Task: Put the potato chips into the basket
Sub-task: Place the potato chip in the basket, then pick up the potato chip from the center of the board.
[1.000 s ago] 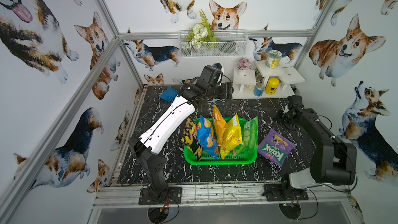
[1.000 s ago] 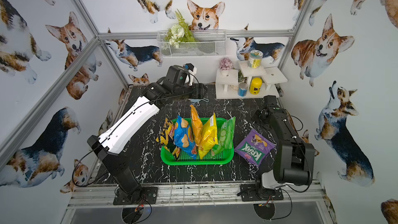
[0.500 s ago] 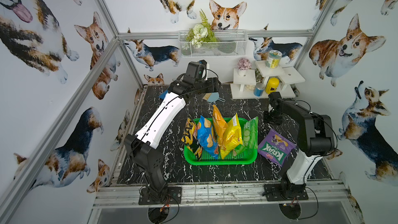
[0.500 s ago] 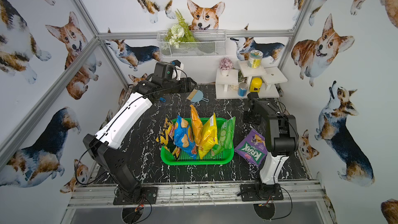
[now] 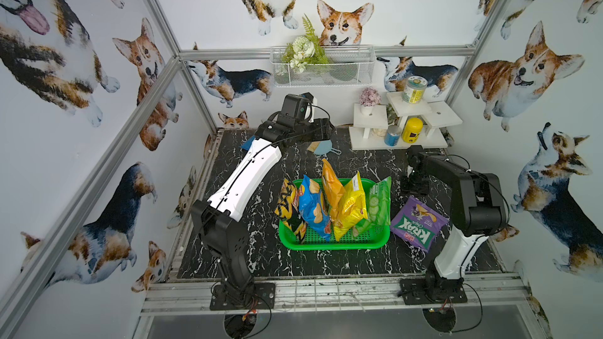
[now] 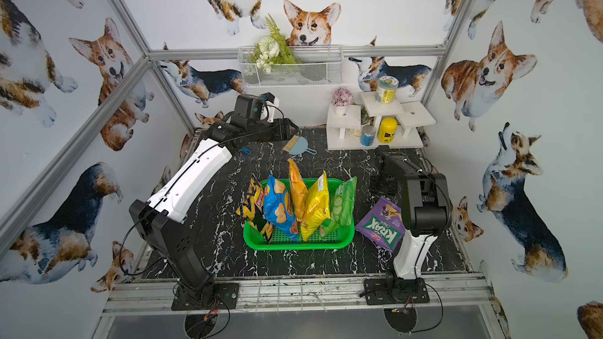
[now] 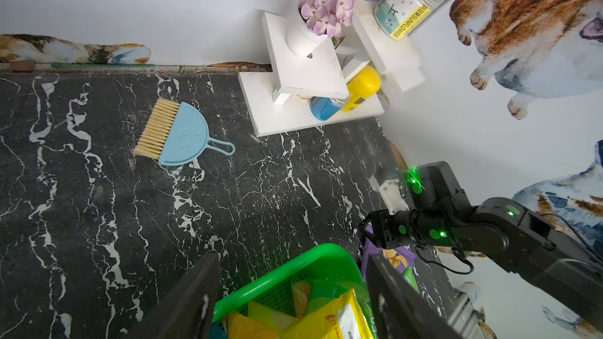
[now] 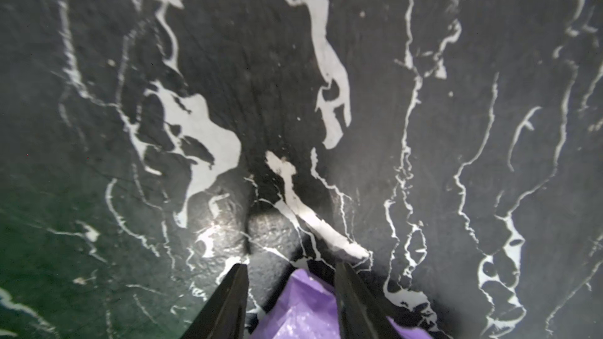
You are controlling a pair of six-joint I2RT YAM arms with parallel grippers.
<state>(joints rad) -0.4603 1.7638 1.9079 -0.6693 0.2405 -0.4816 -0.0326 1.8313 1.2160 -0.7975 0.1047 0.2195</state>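
My right arm has folded in, and the right gripper (image 5: pixel 411 190) has come down over the far corner of the purple Krax bag (image 5: pixel 414 223).

In a top view, that bag lies flat on the table (image 5: pixel 326 265), just beside the green basket (image 5: pixel 332 245) and outside it. Five other chip bags (image 5: pixel 352 207) stand inside.

The left wrist view shows the left gripper (image 7: pixel 292 257). Its fingers are wide apart and hold nothing. A blue brush (image 7: pixel 176 133) lies past it.

Only the right wrist view shows the right fingers apart, with the purple corner between them. There is a gap beside one finger.

The table is black marble with white veins. Corgi pictures cover the walls (image 5: pixel 522 70).
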